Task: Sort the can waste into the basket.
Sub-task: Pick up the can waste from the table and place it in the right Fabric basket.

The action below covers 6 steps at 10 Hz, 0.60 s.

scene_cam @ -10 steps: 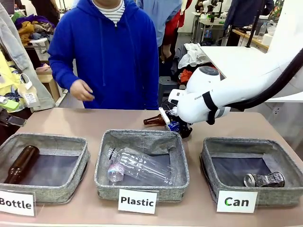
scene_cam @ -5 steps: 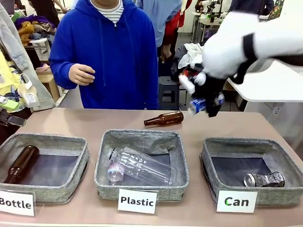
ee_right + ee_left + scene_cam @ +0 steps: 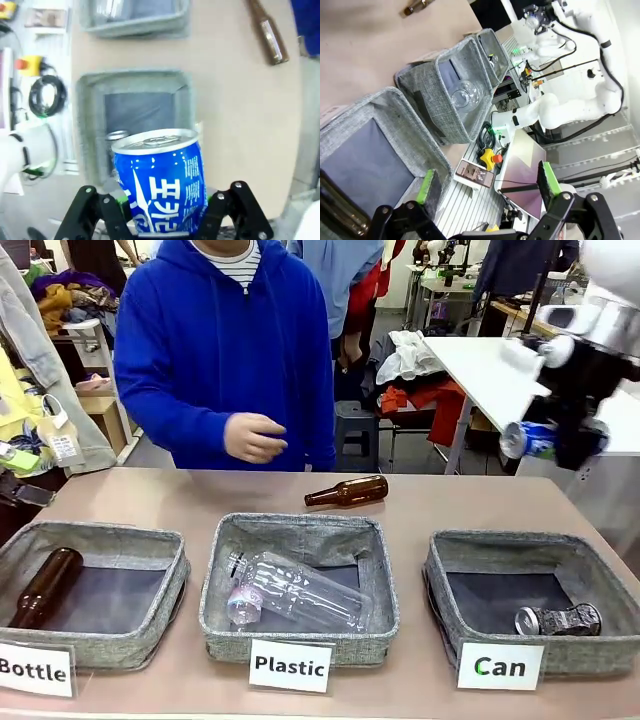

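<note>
My right gripper (image 3: 568, 443) hangs high at the right, above the far side of the basket (image 3: 500, 546) labelled "Can", shut on a blue can (image 3: 530, 439) with white lettering held on its side. The right wrist view looks straight down past the blue can (image 3: 161, 182) onto that basket (image 3: 89, 130). A dented black can (image 3: 558, 620) lies in the basket's front right corner, its top also peeking out beside the held can as a silver rim (image 3: 117, 135). My left gripper (image 3: 485, 185) is open, hovering by the "Bottle" basket (image 3: 375, 150).
A brown bottle (image 3: 346, 491) lies on the table behind the "Plastic" basket (image 3: 300, 530), which holds a clear plastic bottle (image 3: 295, 590). The "Bottle" basket (image 3: 95, 540) holds a brown bottle (image 3: 42, 587). A person in a blue hoodie (image 3: 225, 350) stands across the table, hand (image 3: 252, 437) raised.
My right gripper has lifted the blue can from the table beside the brown bottle and carried it up and right, over the "Can" basket. The person's hand moved toward the middle.
</note>
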Each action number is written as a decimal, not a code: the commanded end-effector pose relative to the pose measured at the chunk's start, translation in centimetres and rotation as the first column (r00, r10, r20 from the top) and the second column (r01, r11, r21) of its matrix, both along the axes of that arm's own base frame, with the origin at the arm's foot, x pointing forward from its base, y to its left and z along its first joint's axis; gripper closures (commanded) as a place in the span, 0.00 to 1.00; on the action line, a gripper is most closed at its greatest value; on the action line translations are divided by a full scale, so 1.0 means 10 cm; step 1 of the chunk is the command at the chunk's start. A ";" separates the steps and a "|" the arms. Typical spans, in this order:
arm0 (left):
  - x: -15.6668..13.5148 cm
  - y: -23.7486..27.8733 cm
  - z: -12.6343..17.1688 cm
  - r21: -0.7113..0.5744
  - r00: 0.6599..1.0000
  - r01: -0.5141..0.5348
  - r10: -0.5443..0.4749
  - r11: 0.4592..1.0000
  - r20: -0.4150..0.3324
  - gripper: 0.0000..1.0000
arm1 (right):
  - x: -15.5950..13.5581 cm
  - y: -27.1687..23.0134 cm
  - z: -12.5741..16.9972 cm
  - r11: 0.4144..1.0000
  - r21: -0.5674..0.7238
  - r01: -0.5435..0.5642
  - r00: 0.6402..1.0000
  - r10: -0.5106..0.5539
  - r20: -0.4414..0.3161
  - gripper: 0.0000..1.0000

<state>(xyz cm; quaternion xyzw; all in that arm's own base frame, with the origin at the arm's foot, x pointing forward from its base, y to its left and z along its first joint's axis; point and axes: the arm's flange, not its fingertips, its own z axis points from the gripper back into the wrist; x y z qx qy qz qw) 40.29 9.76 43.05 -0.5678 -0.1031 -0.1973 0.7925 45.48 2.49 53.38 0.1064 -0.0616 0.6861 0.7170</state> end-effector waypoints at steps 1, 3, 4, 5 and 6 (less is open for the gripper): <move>-0.01 0.00 0.02 -0.006 1.000 0.002 -0.002 1.000 -0.006 0.00 | -0.43 -0.18 -0.06 0.997 0.053 0.056 0.998 -0.055 -0.020 1.00; -0.01 0.00 0.02 -0.006 1.000 0.002 -0.002 1.000 -0.006 0.00 | -0.63 -0.33 -0.21 0.994 0.054 0.092 0.992 -0.087 -0.088 1.00; -0.01 0.00 0.02 -0.006 1.000 0.002 -0.002 1.000 -0.006 0.00 | -0.63 -0.33 -0.24 0.993 0.052 0.102 0.991 -0.097 -0.096 1.00; -0.01 0.00 0.02 -0.006 1.000 0.002 -0.002 1.000 -0.006 0.00 | -0.61 -0.34 -0.24 0.994 0.055 0.095 0.991 -0.089 -0.101 1.00; -0.01 0.00 0.02 -0.006 1.000 0.002 -0.002 1.000 -0.006 0.00 | -0.59 -0.32 -0.25 0.993 0.044 0.106 0.989 -0.100 -0.108 1.00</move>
